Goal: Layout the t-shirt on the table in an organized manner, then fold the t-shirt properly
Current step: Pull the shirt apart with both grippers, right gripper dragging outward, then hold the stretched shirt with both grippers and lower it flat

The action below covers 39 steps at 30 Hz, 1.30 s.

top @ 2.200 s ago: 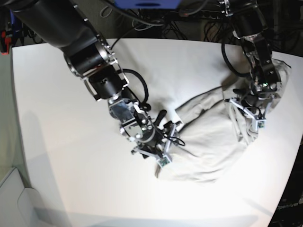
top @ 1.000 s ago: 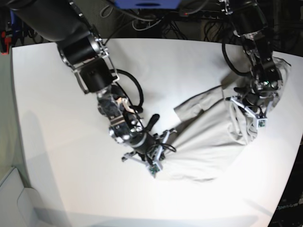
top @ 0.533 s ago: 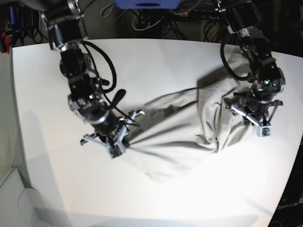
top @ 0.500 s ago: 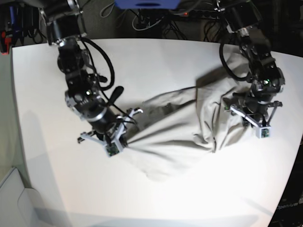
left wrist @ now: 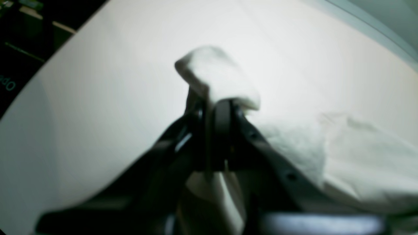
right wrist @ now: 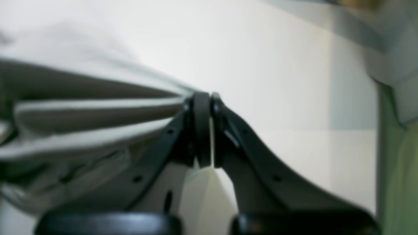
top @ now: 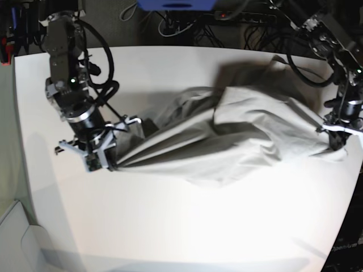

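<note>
The light grey-beige t-shirt (top: 227,136) hangs stretched in long folds between my two grippers, over the white table (top: 198,226). In the base view my right gripper (top: 105,162) is at the left, shut on one end of the shirt. My left gripper (top: 336,140) is at the far right, near the table's edge, shut on the other end. In the right wrist view the closed gripper (right wrist: 204,98) pinches taut pleats of t-shirt (right wrist: 81,107). The left wrist view has the gripper (left wrist: 217,106) clamped on a tuft of t-shirt (left wrist: 343,156).
Black cables and equipment (top: 187,25) run behind the table's far edge, under a blue object (top: 176,4). A pale box (top: 17,238) sits off the table's near left corner. The table's right edge (top: 351,187) curves close under my left gripper.
The arms have pulled apart: the right gripper went left and back, the left gripper right toward the table's edge. The shirt went from a bunched heap to a long stretched span.
</note>
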### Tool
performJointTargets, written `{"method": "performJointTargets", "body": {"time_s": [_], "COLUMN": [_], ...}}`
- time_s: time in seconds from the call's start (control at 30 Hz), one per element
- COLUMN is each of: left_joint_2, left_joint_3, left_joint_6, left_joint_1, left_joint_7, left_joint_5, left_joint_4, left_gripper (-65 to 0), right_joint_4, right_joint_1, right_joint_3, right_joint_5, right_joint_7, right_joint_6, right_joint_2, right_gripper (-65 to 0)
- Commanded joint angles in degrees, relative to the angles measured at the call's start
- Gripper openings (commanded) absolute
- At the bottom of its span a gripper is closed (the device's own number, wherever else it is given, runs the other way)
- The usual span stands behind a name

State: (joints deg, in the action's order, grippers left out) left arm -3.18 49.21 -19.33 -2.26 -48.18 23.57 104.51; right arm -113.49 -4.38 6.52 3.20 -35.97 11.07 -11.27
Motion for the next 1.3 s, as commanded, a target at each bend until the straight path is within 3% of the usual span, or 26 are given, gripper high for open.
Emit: {"method": "performJointTargets", "body": {"time_s": [0.0,0.13,0.57,0.7,0.87,1.0,1.13,1.27], "left_joint_2": [-1.6,-4.3,-5.4,-7.5,-10.0,-10.1,-10.0,-9.8], "left_joint_3": [0.6,0.4,0.3,-3.5,-7.8,-7.9,-8.3,-10.4], "left_joint_6": [-0.1,-0.1,-0.1,-0.1,-0.1,-0.2,-0.2,-0.2], "left_joint_1": [0.5,0.5,0.1,-1.0,-1.9,-2.5,-5.1,-7.5], "left_joint_7": [1.5,1.6,1.3,0.8,-4.0,-8.2,-8.8,-8.8], "left_joint_5": [0.9,0.9,0.4,0.0,-0.5,-0.5,0.1,0.1], "left_joint_4": [-0.2,-4.9,-13.2,-13.4,-12.9,-12.7,-10.8,-8.0], "left_gripper": [-64.8,-64.8,-64.6,-64.5,-64.5,-64.4,-63.8,-57.1], "right_joint_4": [-0.9,-1.4,-0.8,-0.1,0.0,0.0,-0.5,-0.5], "right_joint_1": [1.9,3.8,-4.7,-8.6,-12.4,-15.0,-16.2,-16.6], "right_joint_3": [-0.9,-4.5,-4.8,-4.9,-7.3,-9.6,-11.3,-12.3], "right_joint_5": [0.1,0.1,0.1,0.1,0.0,0.0,0.0,0.1], "right_joint_7": [1.3,1.3,1.2,1.2,1.2,1.2,1.2,1.2], "right_joint_6": [-0.5,-0.5,-0.5,-0.5,-0.5,-0.5,-0.5,-0.5], "right_joint_2": [0.8,2.8,2.8,2.9,2.8,2.9,2.9,2.9], "right_gripper": [-65.0,-65.0,-65.0,-65.0,-65.0,-59.2,-55.2,-54.6]}}
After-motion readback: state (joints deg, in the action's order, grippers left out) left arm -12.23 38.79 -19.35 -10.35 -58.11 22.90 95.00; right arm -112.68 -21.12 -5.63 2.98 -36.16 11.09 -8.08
